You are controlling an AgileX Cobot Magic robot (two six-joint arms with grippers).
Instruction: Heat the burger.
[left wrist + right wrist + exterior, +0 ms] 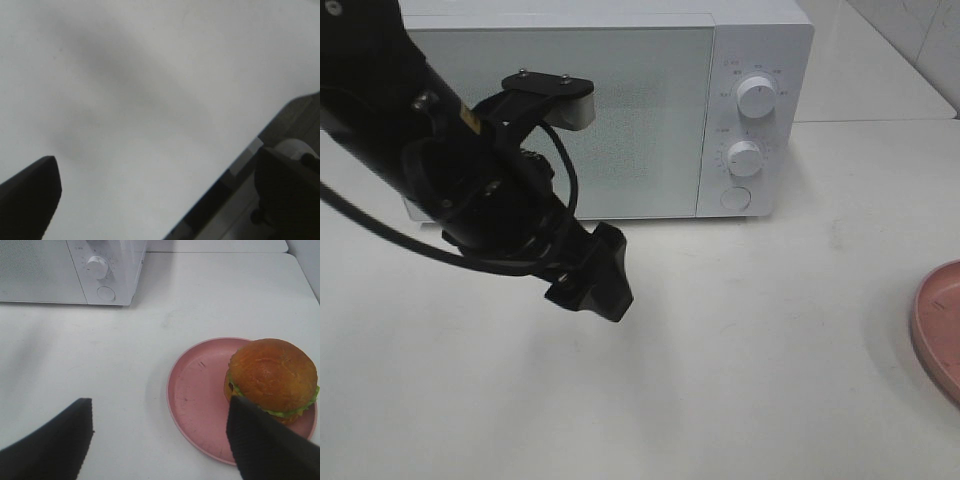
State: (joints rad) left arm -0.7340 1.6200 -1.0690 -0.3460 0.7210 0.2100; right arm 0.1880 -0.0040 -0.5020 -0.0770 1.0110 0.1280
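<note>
The burger, with a glossy brown bun and green lettuce, sits on the pink plate, off-centre. My right gripper hovers open above the table just short of the plate; one of its fingers overlaps the burger's near edge in the picture, and nothing lies between the fingers. The burger is out of view in the exterior view, where only the plate's rim shows at the right edge. My left gripper hangs over the table in front of the white microwave, open and empty.
The microwave's door is shut. Two knobs and a round button sit on its right panel. The left arm crosses in front of the door's left half. White table lies between microwave and plate.
</note>
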